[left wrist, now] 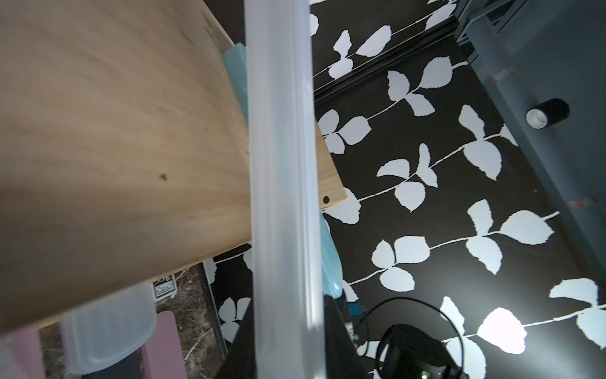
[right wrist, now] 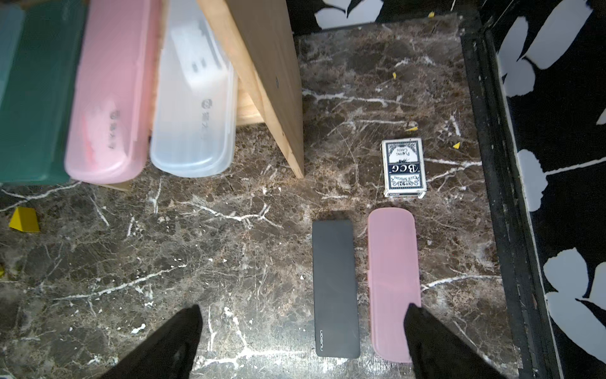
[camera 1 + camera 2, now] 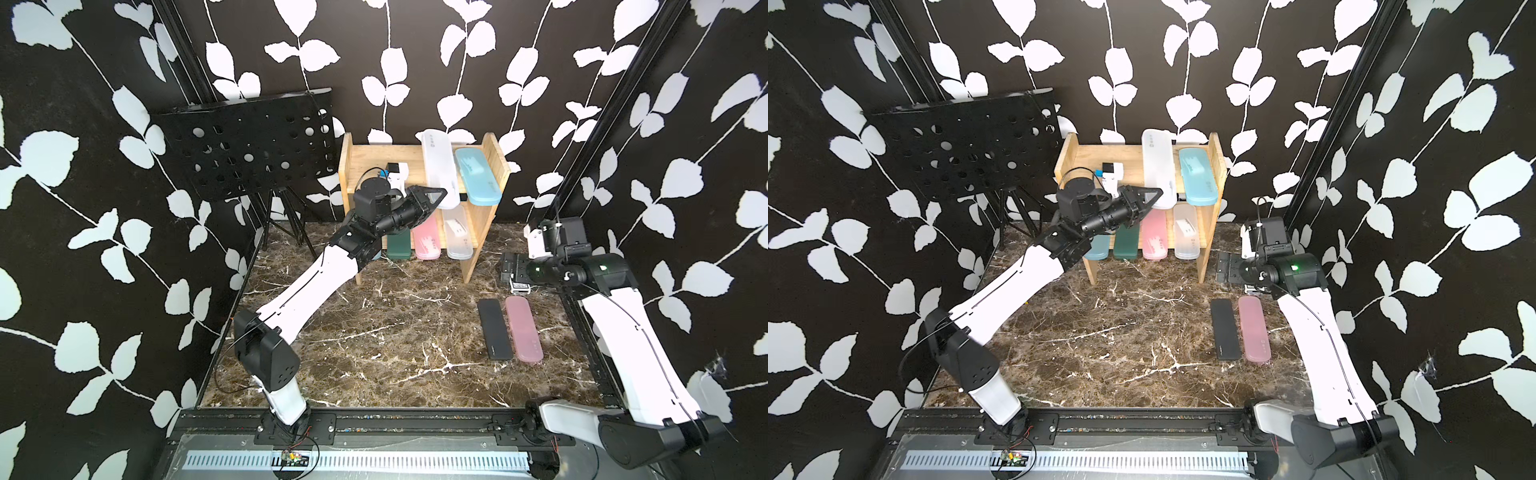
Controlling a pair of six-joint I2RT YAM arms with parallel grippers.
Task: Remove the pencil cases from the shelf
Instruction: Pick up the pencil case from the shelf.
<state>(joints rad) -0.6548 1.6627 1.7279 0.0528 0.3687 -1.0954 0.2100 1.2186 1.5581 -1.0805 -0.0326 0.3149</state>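
Note:
The wooden shelf (image 3: 374,160) stands at the back of the table. My left gripper (image 3: 436,195) is shut on the near end of a frosted clear pencil case (image 3: 436,166) on the top tier; in the left wrist view this case (image 1: 285,164) runs between the jaws of the gripper (image 1: 288,344). A light blue case (image 3: 478,176) lies beside it. The lower tier holds a teal case (image 3: 1098,247), a dark green one (image 3: 399,245), a pink one (image 3: 427,239) and a frosted clear one (image 3: 457,232). A black case (image 3: 494,328) and a pink case (image 3: 524,328) lie on the table at the right. My right gripper (image 2: 303,311) hangs open above them.
A black perforated music stand (image 3: 249,145) on a tripod stands left of the shelf. A box of playing cards (image 2: 405,167) lies between the shelf's right panel (image 2: 272,82) and the two table cases. A small yellow piece (image 2: 24,220) sits on the marble in front of the shelf.

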